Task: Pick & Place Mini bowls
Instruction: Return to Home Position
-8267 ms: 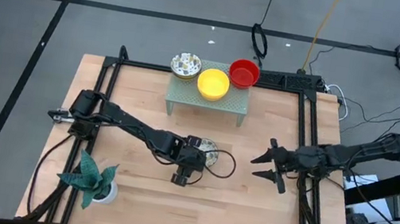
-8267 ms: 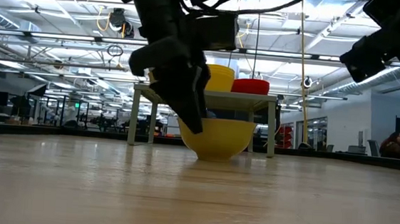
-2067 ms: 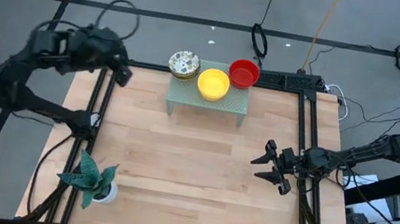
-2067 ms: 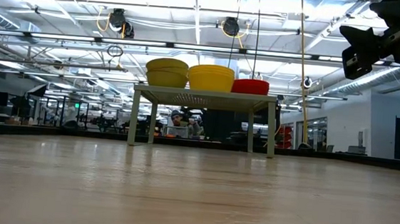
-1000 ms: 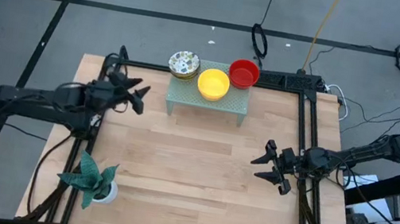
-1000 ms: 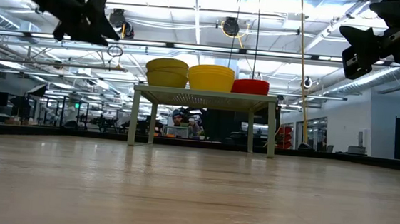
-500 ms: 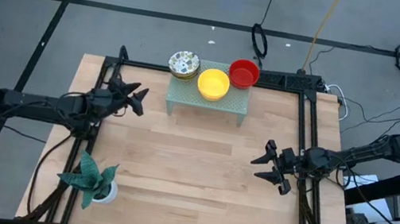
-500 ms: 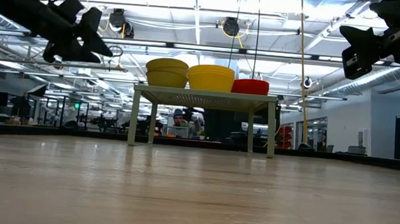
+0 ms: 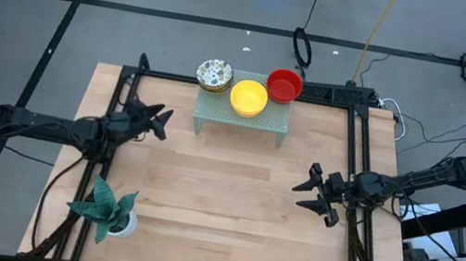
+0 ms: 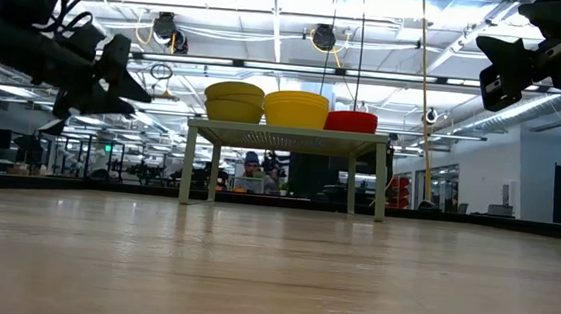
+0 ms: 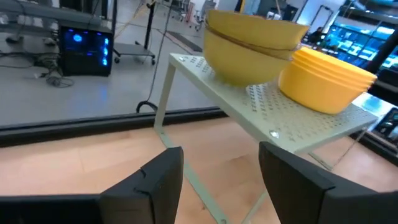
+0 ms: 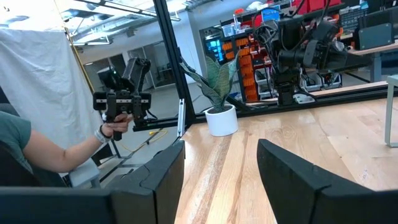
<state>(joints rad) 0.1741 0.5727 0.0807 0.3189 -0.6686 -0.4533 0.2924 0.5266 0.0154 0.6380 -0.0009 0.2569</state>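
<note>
Three lots of mini bowls stand on the pale green perforated rack [image 9: 242, 119] at the table's far side: a speckled stack [image 9: 214, 75], a yellow stack [image 9: 248, 97] and a red bowl [image 9: 284, 85]. From the side the speckled stack [image 11: 251, 45] shows ochre walls, next to the yellow stack [image 11: 327, 78]. My left gripper [image 9: 160, 120] hangs open in the air left of the rack, pointing at it, with nothing between its fingers [image 11: 157, 180]. My right gripper [image 9: 312, 188] hangs open above the table's right side, holding nothing.
A leafy plant in a white pot [image 9: 110, 210] stands at the table's near left corner. Black frame rails [image 9: 356, 150] run along the table's sides. Bare wood lies between the rack and the near edge. Beyond the table a person's hand holds a hand-held gripper [image 12: 121, 102].
My left gripper has come up beside the rack's left end and rolled a little, staying open. The right arm has kept still, and a speckled bowl has gone from the table onto the speckled stack.
</note>
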